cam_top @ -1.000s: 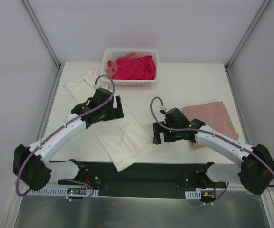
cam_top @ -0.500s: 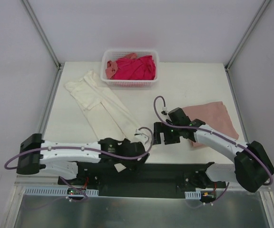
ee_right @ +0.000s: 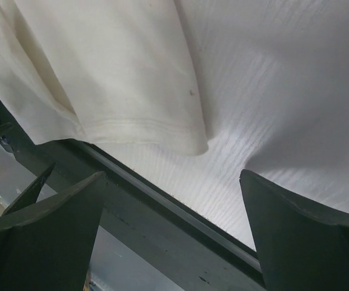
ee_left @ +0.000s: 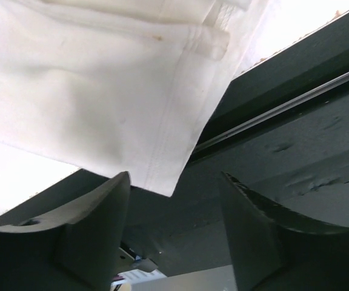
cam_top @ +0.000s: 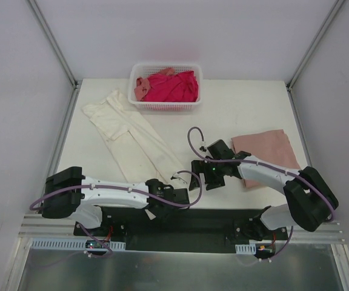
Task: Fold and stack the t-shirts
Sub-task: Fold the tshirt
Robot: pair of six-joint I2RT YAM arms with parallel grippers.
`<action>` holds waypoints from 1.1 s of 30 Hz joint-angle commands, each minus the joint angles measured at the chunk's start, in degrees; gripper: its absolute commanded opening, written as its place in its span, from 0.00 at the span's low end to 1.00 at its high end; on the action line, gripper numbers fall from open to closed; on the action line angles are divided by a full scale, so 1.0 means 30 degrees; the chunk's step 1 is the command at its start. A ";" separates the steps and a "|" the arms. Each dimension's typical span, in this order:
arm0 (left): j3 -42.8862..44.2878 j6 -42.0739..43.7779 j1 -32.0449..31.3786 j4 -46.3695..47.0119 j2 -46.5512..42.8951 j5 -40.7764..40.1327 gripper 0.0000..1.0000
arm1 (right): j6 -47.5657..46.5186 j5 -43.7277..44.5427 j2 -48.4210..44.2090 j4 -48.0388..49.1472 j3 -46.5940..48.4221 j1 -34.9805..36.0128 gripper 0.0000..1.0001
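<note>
Cream shirt: The soft cream off-white cotton t-shirt (cam_top: 135, 142) lies flat in a long strip on the white worktop (cam_top: 235, 109). It runs from the far left down to the near middle. In the left wrist view its near corner hangs a little over the near edge.
How it will handle: I think it is light and floppy. It would sag and crease if I lifted it by one spot. I would pinch the thick sewn hem at the two near corners, one corner for each arm.
Left end effector: The left end effector (ee_left: 174, 203) sits low at the near edge, just above the hanging corner. Its fingers are part way open and hold nothing. The corner tip is right below the gap between them.
Right end effector: The right end effector (ee_right: 171, 182) is wide open and holds nothing. The other near corner of the hem lies just beyond its fingers, close but not touching.
Other shirts: A dusty pink folded t-shirt (cam_top: 268, 151) lies on the right of the worktop. A bright magenta-red t-shirt (cam_top: 174, 88) and a salmon t-shirt (cam_top: 143, 88) are bunched in the white plastic lattice basket (cam_top: 165, 107) at the far middle.
Next, I guess: Pinch both near corners, then fold the strip.
</note>
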 commanded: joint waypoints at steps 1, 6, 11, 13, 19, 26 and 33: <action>-0.0302 0.0012 -0.0058 -0.0928 0.0625 0.0599 0.56 | 0.0388 -0.0387 0.0669 0.0688 0.0924 0.0213 0.94; 0.0019 0.0275 -0.0175 -0.0810 0.1769 0.0248 0.52 | 0.0535 -0.0593 0.1403 0.0836 0.1362 0.0447 0.88; 0.0195 0.0100 -0.0204 -0.0752 0.2971 -0.0951 0.49 | 0.0681 -0.0593 0.2048 0.1099 0.1510 0.0711 0.79; 0.0224 -0.0278 -0.0175 -0.0897 0.3263 -0.1390 0.40 | 0.0770 -0.0476 0.2165 0.1158 0.1539 0.0827 0.76; 0.0575 -0.1128 -0.0088 -0.1892 0.4082 -0.2621 0.00 | 0.0974 -0.0036 0.2663 0.1158 0.1714 0.0975 0.54; 0.1133 -0.2155 -0.0058 -0.3417 0.4643 -0.3911 0.00 | 0.1063 0.0315 0.2781 0.1187 0.1919 0.1033 0.22; 0.1104 -0.2801 -0.0029 -0.4032 0.1427 -0.5052 0.00 | 0.0565 -0.0357 0.2108 0.1568 0.2388 0.1179 0.01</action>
